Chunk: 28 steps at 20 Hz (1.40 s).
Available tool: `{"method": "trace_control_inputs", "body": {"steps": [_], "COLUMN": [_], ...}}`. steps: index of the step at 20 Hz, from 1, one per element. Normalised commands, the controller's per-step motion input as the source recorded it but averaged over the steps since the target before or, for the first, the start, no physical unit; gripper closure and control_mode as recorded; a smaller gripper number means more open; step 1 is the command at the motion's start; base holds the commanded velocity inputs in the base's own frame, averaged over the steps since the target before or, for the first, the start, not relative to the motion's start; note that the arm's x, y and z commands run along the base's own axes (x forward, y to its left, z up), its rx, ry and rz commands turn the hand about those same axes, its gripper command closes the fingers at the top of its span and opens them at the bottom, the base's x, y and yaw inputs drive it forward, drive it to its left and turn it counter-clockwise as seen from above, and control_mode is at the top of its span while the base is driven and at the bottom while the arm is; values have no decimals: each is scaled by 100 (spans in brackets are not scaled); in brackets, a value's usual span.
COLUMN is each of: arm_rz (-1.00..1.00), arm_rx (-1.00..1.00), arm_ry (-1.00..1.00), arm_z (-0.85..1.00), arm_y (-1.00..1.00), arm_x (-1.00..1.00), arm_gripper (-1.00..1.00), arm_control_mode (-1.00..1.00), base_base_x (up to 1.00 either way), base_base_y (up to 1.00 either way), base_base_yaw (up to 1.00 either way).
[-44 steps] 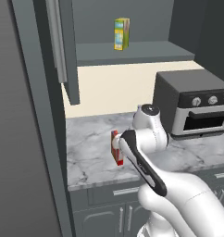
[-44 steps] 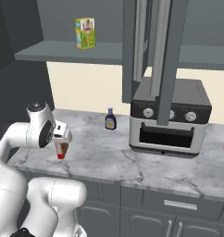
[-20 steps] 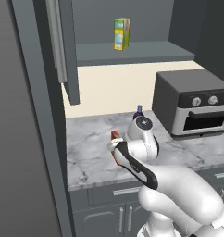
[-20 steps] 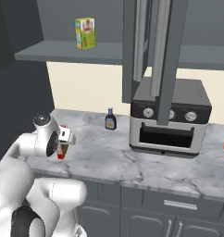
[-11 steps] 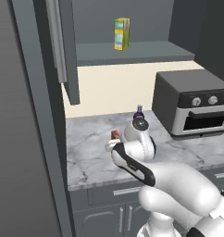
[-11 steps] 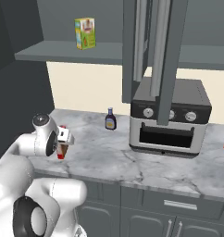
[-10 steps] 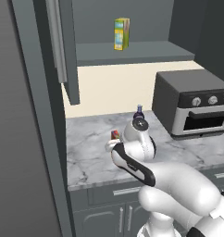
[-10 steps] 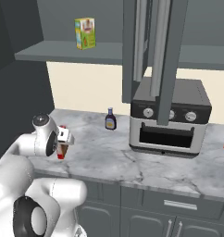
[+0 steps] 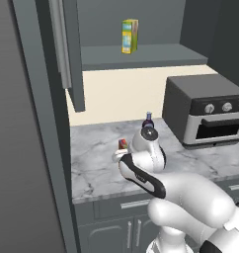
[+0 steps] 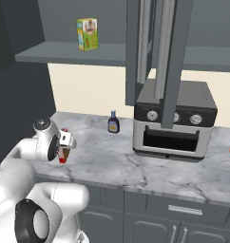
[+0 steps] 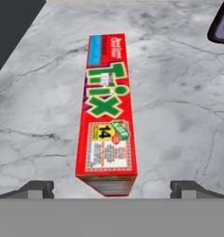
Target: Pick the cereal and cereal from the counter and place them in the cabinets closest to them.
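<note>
My gripper [image 11: 111, 187] stood with its jaws wide apart, nothing between them, the two dark fingertips [image 11: 37, 189] rising at the bottom left and bottom right of the hand view. Centred between them, running up the middle of that frame, was the slim red cereal box [image 11: 107, 115], seen from above along its narrow side, its end closest to the tips. The tips were apart from the cardboard on both sides; I held nothing.

In the right base view the box [image 10: 64, 153] stood upright at the lower left of the frame, just beside my wrist, on the marble counter [image 10: 136, 166]. In the left base view only a sliver of it [image 9: 122, 144] showed near the frame's centre, above my forearm.

I judged the box light and stiff across its wide faces but easy to crush or tip, being tall and narrow, with smooth printed card that might slide in a loose hold. Closing on the two broad faces in the upper half, squarely, seemed the safest hold.

Further out, a small dark bottle [image 10: 113, 123] stood mid-frame on the counter beside the toaster oven [image 10: 174, 121]. Above, on the open cabinet shelf [image 10: 64, 53] at upper left, sat a yellow-green carton [image 10: 87, 33].
</note>
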Motion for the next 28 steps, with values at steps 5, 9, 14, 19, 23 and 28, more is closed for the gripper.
{"method": "trace_control_inputs", "body": {"steps": [5, 9, 14, 19, 23, 28], "arm_rz": [0, 0, 0, 0, 0, 0], "arm_rx": [0, 0, 0, 0, 0, 0], "arm_ry": [0, 0, 0, 0, 0, 0], "arm_z": [-12, -10, -9, -7, -6, -2], "arm_y": [0, 0, 0, 2, 1, 4], "arm_x": [12, 8, 7, 10, 1, 1], "arm_gripper": [-100, -100, -100, -100, -100, 100], "arm_control_mode": [-100, -100, -100, -100, -100, -100], "base_base_x": [0, 0, 0, 0, 0, 0], "base_base_y": [0, 0, 0, 0, 0, 0], "base_base_yaw": [0, 0, 0, 0, 0, 0]}}
